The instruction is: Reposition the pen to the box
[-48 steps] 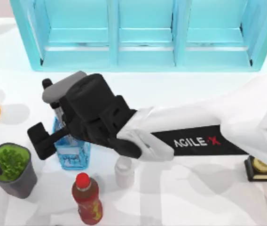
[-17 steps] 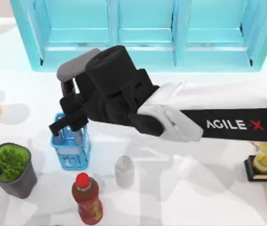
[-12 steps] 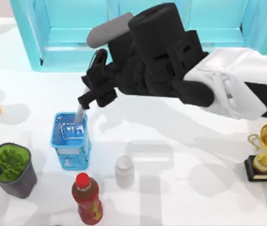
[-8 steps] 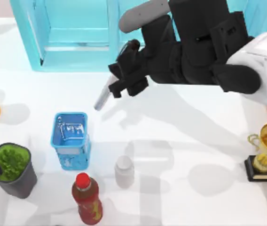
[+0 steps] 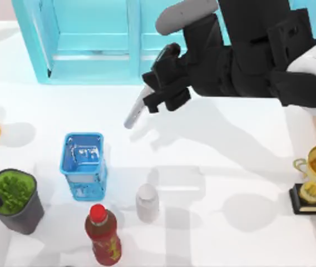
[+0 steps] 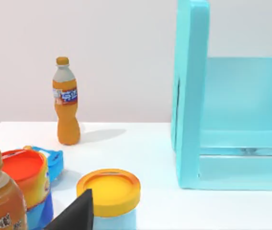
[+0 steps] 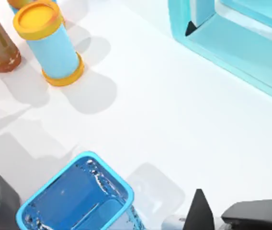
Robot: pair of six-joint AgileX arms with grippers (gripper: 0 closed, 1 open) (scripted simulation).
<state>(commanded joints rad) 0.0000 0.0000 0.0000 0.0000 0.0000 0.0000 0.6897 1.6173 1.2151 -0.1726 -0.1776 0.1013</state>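
**Pen lifted, box not yet reached**

Above the tabletop, in front of the cyan cabinet, the right hand grips the pen, clear of the blue basket. Carrying it to the box remains.

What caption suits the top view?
Right claw carries the silvery-grey pen above the white table.

so on the desk i count one blue basket, one red bottle, one white bottle, one trophy, one cup of greens, one cyan cabinet and one orange soda bottle.
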